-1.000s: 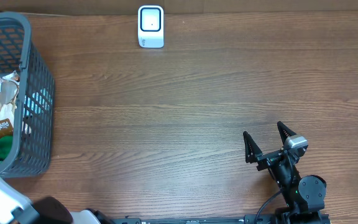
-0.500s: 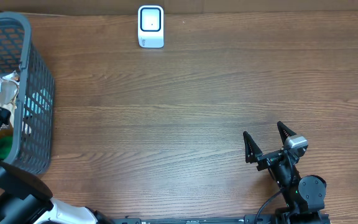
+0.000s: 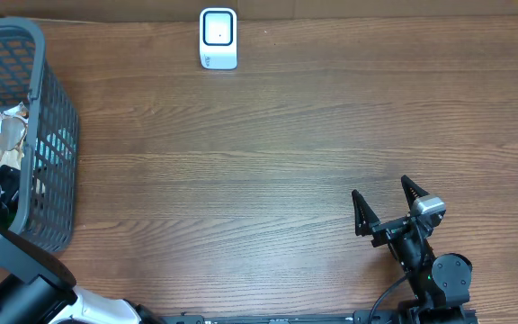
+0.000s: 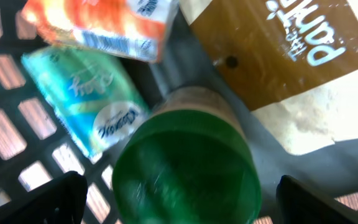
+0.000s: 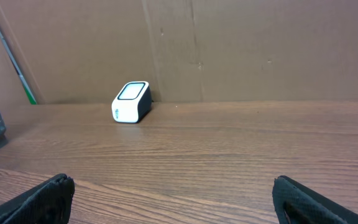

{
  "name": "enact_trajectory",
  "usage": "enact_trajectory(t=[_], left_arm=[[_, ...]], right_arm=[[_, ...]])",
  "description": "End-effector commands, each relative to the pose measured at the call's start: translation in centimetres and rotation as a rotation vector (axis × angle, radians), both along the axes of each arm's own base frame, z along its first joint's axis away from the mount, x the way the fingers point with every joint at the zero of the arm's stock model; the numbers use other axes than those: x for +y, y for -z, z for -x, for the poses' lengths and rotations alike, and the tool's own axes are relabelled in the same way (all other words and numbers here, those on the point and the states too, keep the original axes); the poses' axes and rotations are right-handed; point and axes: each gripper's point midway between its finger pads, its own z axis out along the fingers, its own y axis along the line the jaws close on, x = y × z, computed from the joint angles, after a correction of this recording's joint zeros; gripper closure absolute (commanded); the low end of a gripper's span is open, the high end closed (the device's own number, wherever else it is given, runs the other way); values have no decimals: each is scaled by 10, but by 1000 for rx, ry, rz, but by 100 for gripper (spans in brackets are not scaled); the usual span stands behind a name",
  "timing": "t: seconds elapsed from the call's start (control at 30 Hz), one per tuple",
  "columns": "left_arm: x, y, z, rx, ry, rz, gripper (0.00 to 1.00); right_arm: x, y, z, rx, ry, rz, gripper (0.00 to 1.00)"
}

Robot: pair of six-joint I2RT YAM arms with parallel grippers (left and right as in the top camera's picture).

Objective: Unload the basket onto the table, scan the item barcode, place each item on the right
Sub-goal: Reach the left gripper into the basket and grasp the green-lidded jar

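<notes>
The green-lid jar (image 4: 188, 165) lies in the gray basket (image 3: 57, 126), at 9 o'clock on the table (image 3: 268, 135). I think it's the item to scan, bc it sits right btw the tips of the L gripper (image 4: 185, 208). Those jaws are as wide as they go and hold nothing. One black tip shows at each bottom corner of the L wrist view, w/ the lid in the gap, touching neither.

Key thing: the jar is straight ahead of the L jaws and very near. We look down on the round lid, and a bit of tan body shows past it toward 12 o'clock. So I guess its long way runs away from the cam, not across the jaws. A grab would close on the lid's sides.

Round the jar are a teal pack (image 4: 82, 99) at 10 o'clock, an orange pack (image 4: 98, 22) w/ a barcode at 11, and a brown pouch (image 4: 284, 43) at 1.

The L arm is nearer by far. The R gripper (image 3: 383, 200) is at 5 o'clock on the table, well apart from the basket, jaws wide, nothing in them.

Overhead shows the basket and the scanner (image 3: 218, 38) at the 12 o'clock edge, but the L arm covers the jar there. L wrist shows the jar close but blurry, no barcode seen on it. R wrist shows the scanner at 11 o'clock and no item.
</notes>
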Motion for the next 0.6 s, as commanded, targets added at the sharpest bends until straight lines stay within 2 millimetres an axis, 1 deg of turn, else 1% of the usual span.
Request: enact_trajectory(t=[0.0,0.23,0.27,0.37,0.43,0.5,0.57], left_arm=[[-3,14,0,10,60,28,0],[-9,32,-4,-24,78,51,1],[-9,33,-4,-25,78,51,3],[-9,33,-5,-28,78,51,11],[-9,33,-5,-27,78,52,21],[-10,33,-4,-26,78,54,37],[-10,32,-4,-24,77,55,43]], right_arm=[[-1,1,0,-7,2,0,0],[-1,1,0,-7,2,0,0],[-1,1,0,-7,2,0,0],[-1,1,0,-7,2,0,0],[-1,1,0,-7,2,0,0],[-1,1,0,-7,2,0,0],[-1,1,0,-7,2,0,0]])
